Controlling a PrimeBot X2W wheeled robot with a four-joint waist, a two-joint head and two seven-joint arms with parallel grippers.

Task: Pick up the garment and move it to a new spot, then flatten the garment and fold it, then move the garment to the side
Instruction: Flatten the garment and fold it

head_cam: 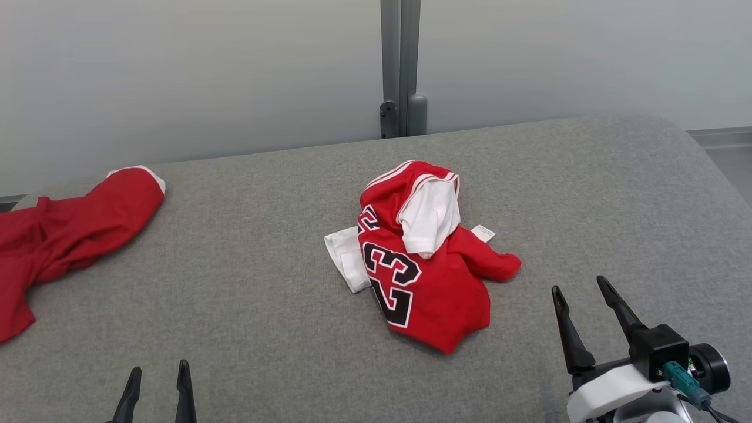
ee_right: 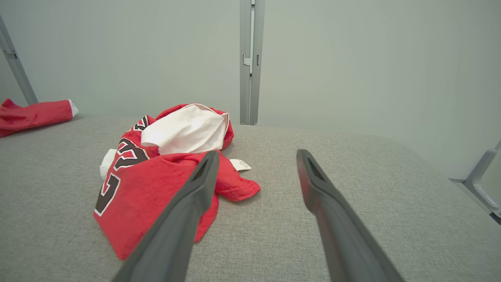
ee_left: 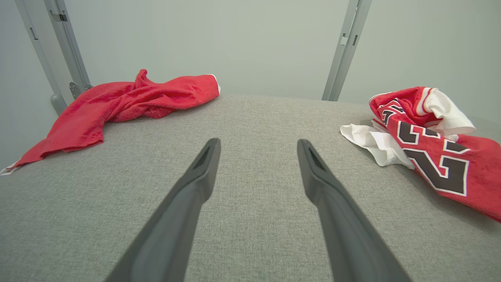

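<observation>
A crumpled red garment [head_cam: 432,276] with white sleeves and a black "23" lies bunched in the middle of the grey table [head_cam: 264,282]. It shows at the right of the left wrist view [ee_left: 434,152] and left of centre in the right wrist view [ee_right: 156,176]. My right gripper [head_cam: 581,288] stands open just to the garment's right, empty, apart from the cloth; in its own view the right gripper [ee_right: 256,154] has its left finger in front of the garment. My left gripper [head_cam: 158,370] is open and empty at the table's near left edge, and in its own view the left gripper [ee_left: 258,143] points over bare table.
A second red cloth [head_cam: 64,235] lies spread at the far left of the table, also in the left wrist view [ee_left: 117,105]. A grey post [head_cam: 399,64] stands behind the table against the pale wall. The table's right end curves off near the right arm.
</observation>
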